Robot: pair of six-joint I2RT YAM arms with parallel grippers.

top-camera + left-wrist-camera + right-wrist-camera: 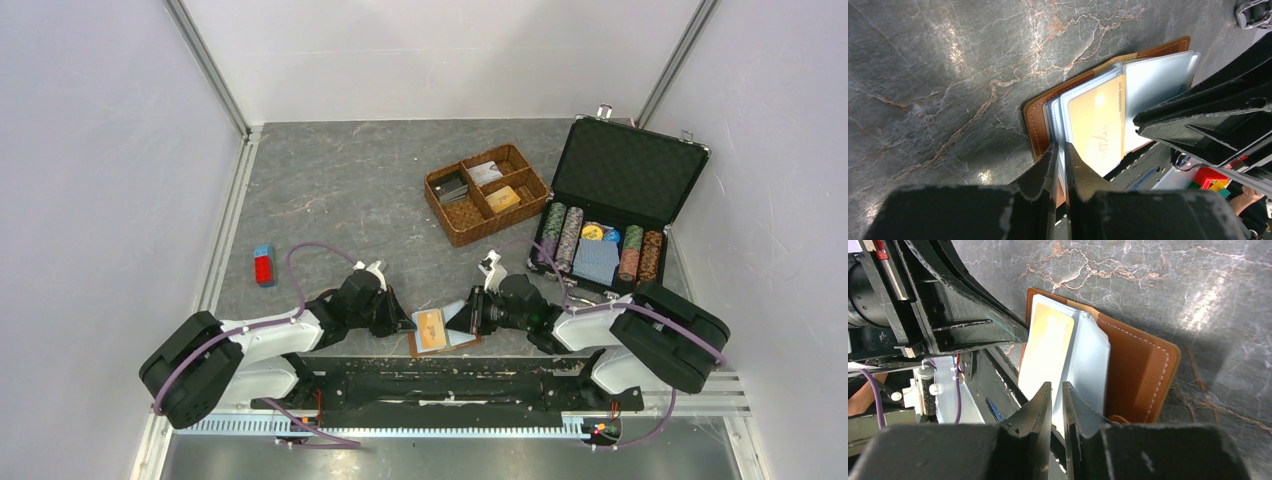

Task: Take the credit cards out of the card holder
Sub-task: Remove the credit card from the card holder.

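The tan leather card holder [413,345] lies open at the table's near edge, between my two grippers. Its clear sleeves [1158,80] fan up, and a golden-orange credit card [1098,127] sits in the front sleeve. My left gripper [1060,150] is shut on the lower edge of the sleeves beside the leather cover [1037,122]. From the other side, my right gripper [1057,390] has its jaws parted by a narrow gap at the sleeve edge [1088,360], next to the card [1048,350]. The cover [1135,370] lies flat on the table.
A woven compartment basket [487,193] stands mid-table. An open black case [620,160] at the right holds striped poker chips and a blue deck [598,262]. A red and blue block [263,265] lies at the left. The black base rail [430,380] runs just in front of the holder.
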